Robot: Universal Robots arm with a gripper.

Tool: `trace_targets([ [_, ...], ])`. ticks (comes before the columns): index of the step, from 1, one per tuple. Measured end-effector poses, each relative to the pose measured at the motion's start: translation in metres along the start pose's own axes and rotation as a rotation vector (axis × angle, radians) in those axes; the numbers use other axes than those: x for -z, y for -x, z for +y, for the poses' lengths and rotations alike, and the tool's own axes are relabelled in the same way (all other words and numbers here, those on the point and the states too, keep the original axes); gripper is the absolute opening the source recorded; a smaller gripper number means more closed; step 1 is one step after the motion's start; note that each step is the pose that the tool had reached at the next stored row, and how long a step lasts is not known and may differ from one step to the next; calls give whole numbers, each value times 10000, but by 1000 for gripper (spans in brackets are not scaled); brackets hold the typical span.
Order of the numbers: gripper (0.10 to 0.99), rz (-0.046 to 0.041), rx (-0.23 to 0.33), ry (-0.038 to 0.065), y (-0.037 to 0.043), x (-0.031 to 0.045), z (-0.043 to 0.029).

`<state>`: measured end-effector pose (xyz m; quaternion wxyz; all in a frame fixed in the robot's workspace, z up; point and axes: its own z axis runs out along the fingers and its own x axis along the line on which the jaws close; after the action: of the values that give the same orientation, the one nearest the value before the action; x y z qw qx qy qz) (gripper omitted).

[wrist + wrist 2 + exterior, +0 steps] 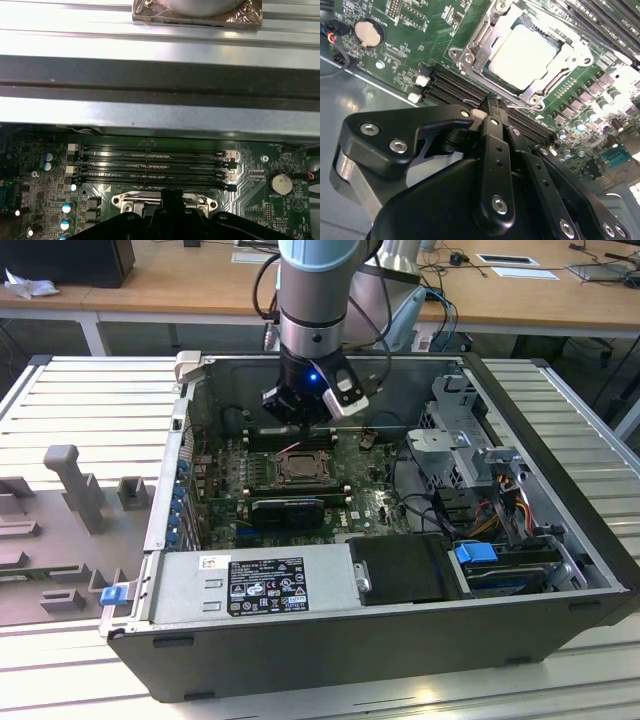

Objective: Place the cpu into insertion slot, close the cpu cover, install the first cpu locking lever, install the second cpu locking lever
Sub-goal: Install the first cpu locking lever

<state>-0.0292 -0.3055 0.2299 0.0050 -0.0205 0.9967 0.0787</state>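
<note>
The cpu (522, 55) lies flat in the insertion slot (298, 468), its pale metal top showing through the window of the cpu cover (481, 57). The cover is down over the chip. My gripper (492, 102) hangs just above the socket's edge on the memory-slot side, with its black fingers brought together. A thin wire locking lever (522, 106) runs right beside the tips; whether they touch it is unclear. In the exterior view the gripper (299, 423) is inside the open computer case, directly over the socket. In the first wrist view the gripper (170, 195) sits at the socket's metal rim (125, 201).
Long black memory slots (150, 165) flank the socket. A coin battery (368, 32) sits on the green board. The case wall (200, 380), power supply (250, 585) and drive cage (470, 440) hem the board in. Grey fixtures (75, 480) stand on the table outside.
</note>
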Motion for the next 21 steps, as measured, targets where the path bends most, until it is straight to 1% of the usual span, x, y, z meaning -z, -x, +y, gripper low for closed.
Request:
trace_targets([
  [4,106,14,91,8,3,-12,29],
  [9,106,61,398,12,-7,-20,36],
  [12,106,55,433,20,-20,-29,40],
  [13,106,54,438,26,-20,-37,49],
  [14,106,55,442,26,-19,-55,73],
  [17,106,56,449,28,-6,-81,91],
  [21,106,56,447,26,27,-96,85],
])
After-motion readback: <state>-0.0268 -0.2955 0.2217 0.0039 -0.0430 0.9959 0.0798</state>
